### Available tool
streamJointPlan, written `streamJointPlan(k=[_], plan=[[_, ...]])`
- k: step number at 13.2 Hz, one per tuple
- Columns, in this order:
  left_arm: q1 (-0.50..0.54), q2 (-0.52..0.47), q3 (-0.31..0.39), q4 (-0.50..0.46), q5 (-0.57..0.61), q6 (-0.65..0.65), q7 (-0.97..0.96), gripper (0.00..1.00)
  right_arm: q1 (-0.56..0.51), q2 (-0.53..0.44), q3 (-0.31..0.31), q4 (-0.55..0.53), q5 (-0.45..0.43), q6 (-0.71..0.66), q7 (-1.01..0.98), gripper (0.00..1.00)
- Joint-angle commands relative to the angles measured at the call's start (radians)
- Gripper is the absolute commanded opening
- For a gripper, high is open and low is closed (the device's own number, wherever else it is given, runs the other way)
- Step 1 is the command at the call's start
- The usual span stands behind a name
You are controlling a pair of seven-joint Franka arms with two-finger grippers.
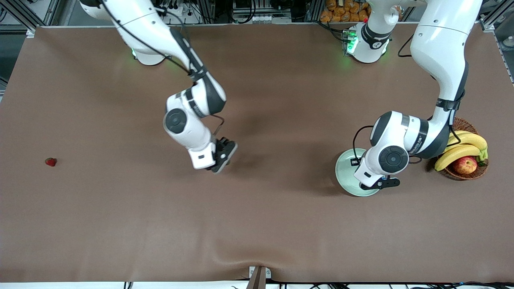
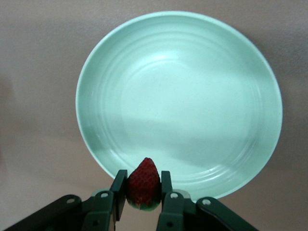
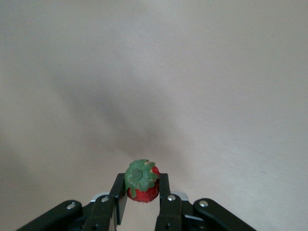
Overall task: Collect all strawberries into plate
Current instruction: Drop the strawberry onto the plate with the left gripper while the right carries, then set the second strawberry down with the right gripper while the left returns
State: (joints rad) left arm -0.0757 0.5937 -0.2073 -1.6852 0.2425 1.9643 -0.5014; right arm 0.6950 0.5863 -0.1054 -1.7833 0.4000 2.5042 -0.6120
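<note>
No legible text, labels, numbers or signs. Pale lettering runs along the dark band near the wrist of the left arm (image 1: 421, 138) and of the right arm (image 1: 195, 108), too small to read.

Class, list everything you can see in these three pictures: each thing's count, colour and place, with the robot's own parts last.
strawberries: three, red; one on the table at the right arm's end, one in the left pincer, one in the right pincer.
plate: one, pale mint green, bare; beside the basket.
basket: one, brown wicker; left arm's end.
bananas: two, yellow; in the basket.
apple: one, red-yellow; in the basket.
table: one, brown.
left pincer: over the plate's rim.
right pincer: over bare table.
</note>
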Motion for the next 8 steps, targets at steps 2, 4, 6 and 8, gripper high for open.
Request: streamJointPlan(k=[2,4,6,8], plan=[[0.039,0.008,-0.012,0.007,0.008,0.024,-0.002,0.89,0.106,0.046,-0.014,0.025,0.025,0.025,0.234,0.02],[0.050,-0.008,-0.014,0.016,0.003,0.024,0.007,1.00,0.121,0.058,-0.013,0.024,0.025,0.025,0.297,0.04],[0.050,-0.026,-0.015,0.033,0.003,0.019,0.011,1.00,0.142,0.069,-0.014,0.024,0.025,0.025,0.354,0.08],[0.042,-0.058,-0.017,0.042,0.003,0.010,0.007,1.00,0.158,0.072,-0.014,0.024,0.025,0.025,0.403,0.31]])
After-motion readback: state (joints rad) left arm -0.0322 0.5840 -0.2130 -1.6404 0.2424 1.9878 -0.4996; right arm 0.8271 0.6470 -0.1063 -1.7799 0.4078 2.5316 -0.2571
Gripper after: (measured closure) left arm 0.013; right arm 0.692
